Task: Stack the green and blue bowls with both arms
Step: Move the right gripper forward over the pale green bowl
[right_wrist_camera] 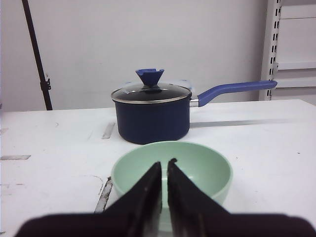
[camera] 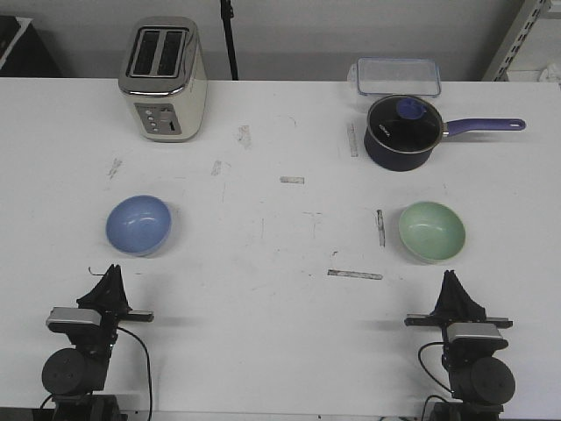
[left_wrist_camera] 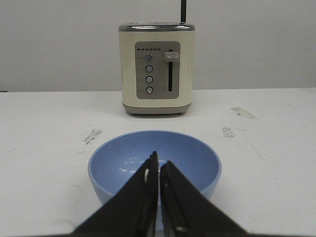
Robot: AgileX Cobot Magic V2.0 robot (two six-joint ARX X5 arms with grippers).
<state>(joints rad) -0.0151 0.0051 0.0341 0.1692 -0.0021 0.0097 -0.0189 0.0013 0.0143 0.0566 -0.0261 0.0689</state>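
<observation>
**op:** Both grippers are parked at my near edge in the front view: left gripper (camera: 110, 279) in front of the blue bowl (camera: 138, 224), right gripper (camera: 453, 285) in front of the green bowl (camera: 431, 231). Bowls sit well apart, so nothing's stacked yet.

**helper:** Left wrist view?

**op:** Fingers (left_wrist_camera: 143, 190) pressed together, holding nothing, aimed at the blue bowl (left_wrist_camera: 182, 153), with the toaster (left_wrist_camera: 156, 69) beyond it.

**helper:** Right wrist?

**op:** Same deal: fingers (right_wrist_camera: 148, 192) closed and empty, green bowl (right_wrist_camera: 202, 165) just ahead, saucepan (right_wrist_camera: 152, 116) behind. I'd say the whole job's still left: grab, carry, nest.
</observation>
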